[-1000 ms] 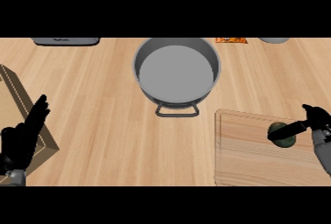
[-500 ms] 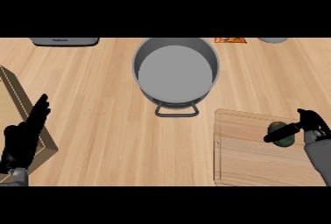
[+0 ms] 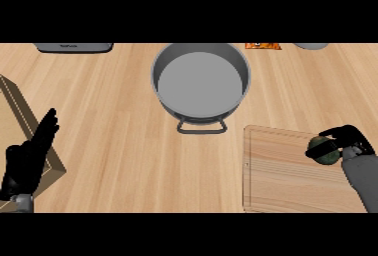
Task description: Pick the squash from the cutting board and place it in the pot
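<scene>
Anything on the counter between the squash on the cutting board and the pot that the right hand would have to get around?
Nothing visible. The squash sits at the cutting board's right side with the right hand curled round it. Only bare counter lies between board and pot. The pot's near handle faces the board, low on the rim.

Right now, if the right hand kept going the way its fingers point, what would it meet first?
The squash. The right hand points left across the cutting board, its fingers already curled round the squash's top. Beyond it, only bare board and counter appear in that line; the pot lies further up and left.
</scene>
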